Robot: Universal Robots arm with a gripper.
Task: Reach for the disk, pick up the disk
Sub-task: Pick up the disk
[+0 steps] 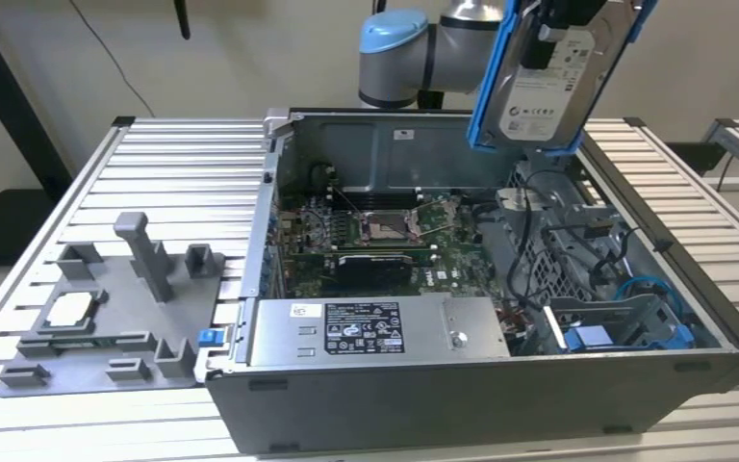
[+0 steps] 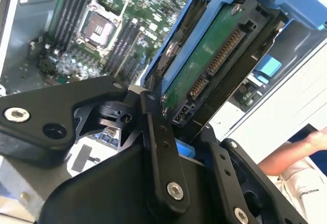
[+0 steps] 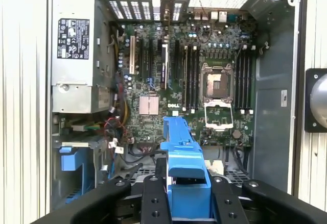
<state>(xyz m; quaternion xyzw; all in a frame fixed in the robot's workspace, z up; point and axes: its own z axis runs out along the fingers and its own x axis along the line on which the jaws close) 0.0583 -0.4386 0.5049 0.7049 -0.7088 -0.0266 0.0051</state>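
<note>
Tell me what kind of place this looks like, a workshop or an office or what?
Most likely a robotics lab or test bench for computer assembly. An open computer case lies on a slatted metal table, a grey fixture plate sits beside it, and the gripper holds the disk lifted above the case.

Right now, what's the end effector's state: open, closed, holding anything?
End effector: closed on the disk, holding it in the air above the open computer case.
</note>
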